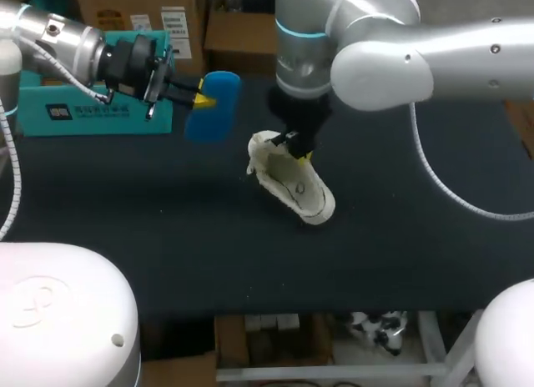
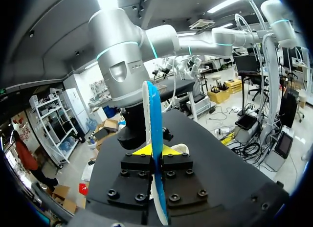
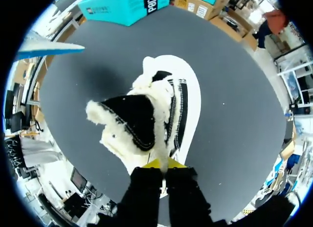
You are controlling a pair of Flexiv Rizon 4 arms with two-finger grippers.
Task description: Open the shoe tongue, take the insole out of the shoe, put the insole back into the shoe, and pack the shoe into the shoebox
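Left gripper [image 1: 197, 96] is closed narrow on the insole [image 1: 213, 106]. It's blue and held up off the table [image 1: 125, 212], well apart from the shoe [image 1: 292, 180]. In your left wrist view the insole [image 2: 154, 129] sits edge-on in the left gripper [image 2: 157, 152], blue face with a white rim. A yellow fingertip [image 2: 141, 151] presses it from each side.

The shoe is near the middle of the table, cream and fleece-lined, with dark stitched stripes on its side. Your right arm [image 1: 400, 62] comes in from the right and drops straight down onto the shoe's far end. Right gripper [image 1: 294, 147] is at the shoe's opening.

In the right wrist view, the right gripper [image 3: 160, 164] has its fingers nearly together, pinching a strip of the shoe's [image 3: 183, 97] cream fleece edge. A black flap [image 3: 129, 114] with fleece trim stands open just ahead of the fingers. I can't tell you whether that flap is the tongue or which part the pinched strip belongs to.

The box [image 1: 83, 112] is teal and sits at the table's far left, behind the left gripper.

On writing, the box has dark print on its teal side. It's too small to make out in the head view. In the right wrist view the box [image 3: 127, 7] shows larger white lettering, but it's cut off. No print is legible on the shoe or insole. The insole [image 3: 46, 48] shows there as a pale wedge near the box.
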